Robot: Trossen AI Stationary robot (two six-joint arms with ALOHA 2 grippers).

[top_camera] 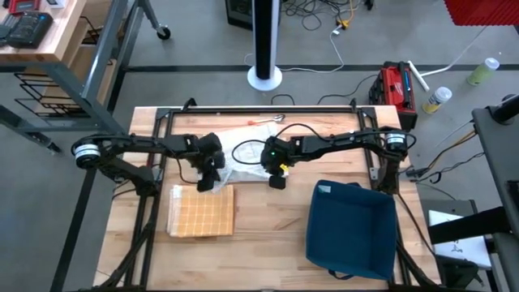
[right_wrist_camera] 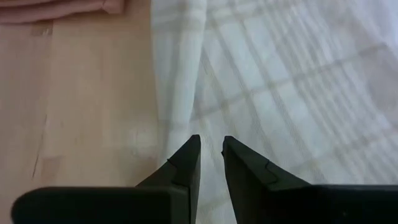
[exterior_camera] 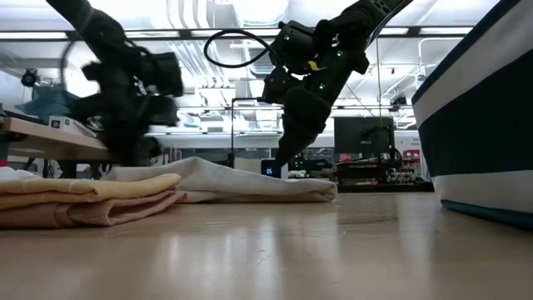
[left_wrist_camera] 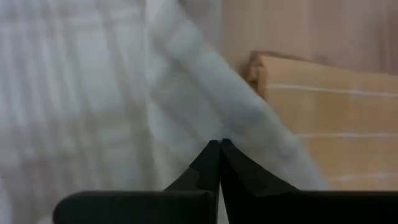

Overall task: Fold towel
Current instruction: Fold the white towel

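Note:
A white checked towel (top_camera: 243,150) lies loosely spread on the far middle of the wooden table. Its near edge overlaps a folded stack of yellow and orange towels (top_camera: 201,212). My left gripper (top_camera: 208,183) is shut over that edge of the white towel (left_wrist_camera: 93,93), right beside the stack (left_wrist_camera: 329,112). My right gripper (top_camera: 277,182) slants down at the towel's right near part (right_wrist_camera: 280,81). Its fingers are a narrow gap apart, beside a raised fold. My left gripper (left_wrist_camera: 221,144) points down at the white towel with nothing showing between its shut fingers; I cannot tell whether it touches the cloth. My right gripper (right_wrist_camera: 211,140) holds its fingertips just above the towel, slanting down from the far right. White cloth shows in the gap; no fold is pinched. The towel lies rumpled on the table.
A dark blue bin (top_camera: 350,231) stands at the near right and rises high in the low view (exterior_camera: 491,125). Black frame rails run along the table's left, far and right sides. Bare wood lies between the stack and the bin.

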